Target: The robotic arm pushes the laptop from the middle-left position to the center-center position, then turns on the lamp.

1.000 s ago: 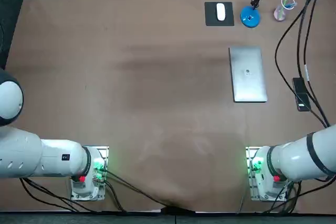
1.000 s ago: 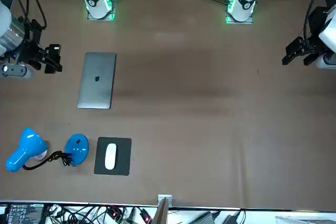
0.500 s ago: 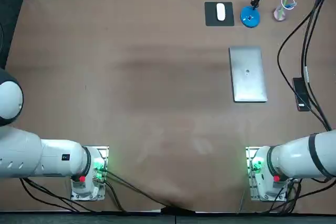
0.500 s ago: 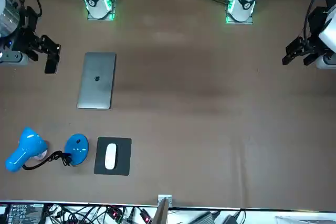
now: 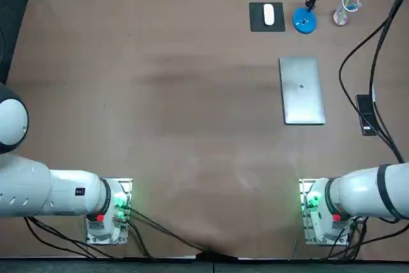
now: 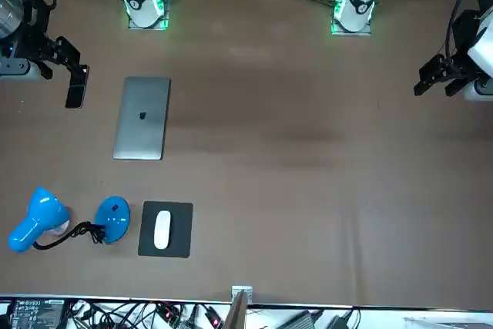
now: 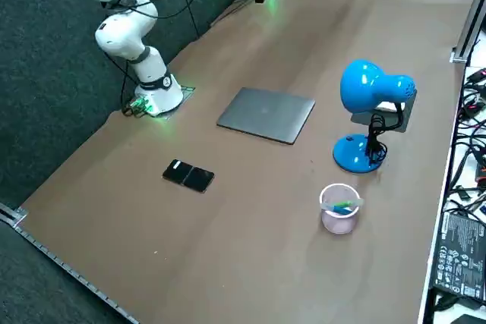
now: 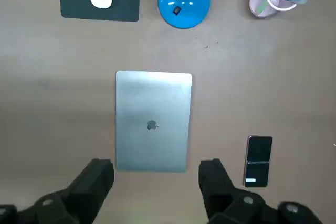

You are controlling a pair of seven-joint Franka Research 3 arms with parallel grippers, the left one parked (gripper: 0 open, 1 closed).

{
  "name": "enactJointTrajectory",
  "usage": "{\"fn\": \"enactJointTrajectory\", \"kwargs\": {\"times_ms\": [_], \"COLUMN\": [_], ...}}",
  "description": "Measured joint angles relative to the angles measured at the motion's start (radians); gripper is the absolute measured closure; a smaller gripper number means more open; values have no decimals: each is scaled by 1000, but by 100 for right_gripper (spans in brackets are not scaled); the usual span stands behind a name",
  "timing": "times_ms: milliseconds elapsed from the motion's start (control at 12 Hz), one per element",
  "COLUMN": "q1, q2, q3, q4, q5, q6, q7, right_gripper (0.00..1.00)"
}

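Note:
The closed silver laptop (image 5: 301, 90) (image 6: 142, 117) (image 7: 266, 114) (image 8: 153, 121) lies flat on the brown table, on the right arm's side. The blue desk lamp (image 6: 38, 219) (image 7: 372, 92) stands beyond its far end on a round base (image 5: 304, 20) (image 8: 184, 6), and its shade shows no light. My right gripper (image 6: 55, 53) (image 8: 155, 182) hangs high above the table, open and holding nothing. It is off the laptop's near end, toward the outer table edge, and touches neither object.
A black phone (image 5: 366, 114) (image 6: 75, 96) (image 7: 189, 175) (image 8: 259, 160) lies beside the laptop, toward the table's right edge. A mouse on a dark pad (image 5: 267, 16) (image 6: 165, 229) and a cup with pens (image 5: 344, 11) (image 7: 339, 209) flank the lamp base.
In the front view my right gripper has drawn back toward the robot's side, uncovering the phone. The laptop and lamp have not moved.

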Motion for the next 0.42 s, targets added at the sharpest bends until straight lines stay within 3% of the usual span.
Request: {"fn": "enactJointTrajectory", "kwargs": {"times_ms": [417], "q1": [-5], "q2": [-19], "q3": [0], "q4": [-11], "q5": [23], "q6": [0], "q7": [0], "right_gripper": [0]}}
